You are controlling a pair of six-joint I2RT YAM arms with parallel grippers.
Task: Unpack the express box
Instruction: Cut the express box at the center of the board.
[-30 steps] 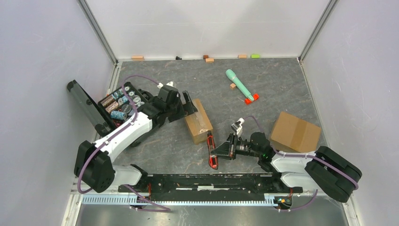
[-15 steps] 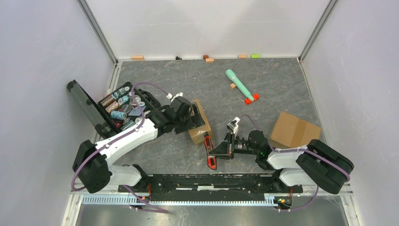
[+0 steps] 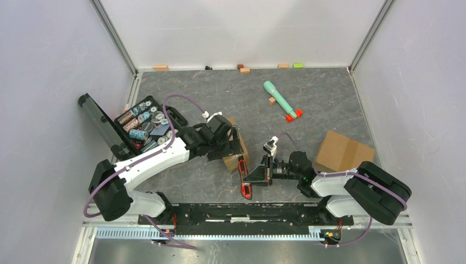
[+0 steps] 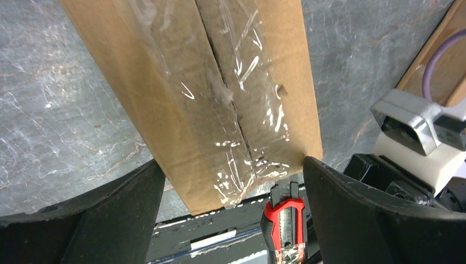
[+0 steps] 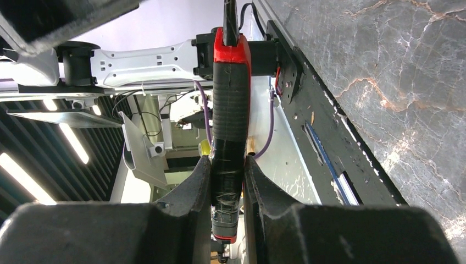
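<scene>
Now that the left arm has swung away from the open case [image 3: 140, 124] and come across, the express box [image 4: 220, 99] lies on the grey surface [image 3: 308, 126] in the middle of the cell, just ahead of the arm bases, with the left hand [image 4: 233, 165] straddling it. Its fingers are spread as wide as they go, one down each long side, and I cannot say whether either is touching cardboard yet. The box is unopened: clear tape [image 4: 242, 126] runs wrinkled along the centre seam between the flaps, and I see no cut in it. Just off the box's near end stands the red-and-black utility knife [image 5: 229, 93], clamped by its black handle in the right hand [image 5: 226, 165], whose fingers are closed tight on it. That hand has crept a little nearer the box over the last moment. I read this as the two arms setting up for the cut, the left about to steady the box and the right lining the blade up with the seam. The cutting itself looks not yet begun, so the unpacking is at an early stage. Further out, the case of small cylinders sits to the left, a second carton [image 3: 343, 154] lies to the right, and a green tool [image 3: 280, 99] with a red end rests well apart toward the back.
</scene>
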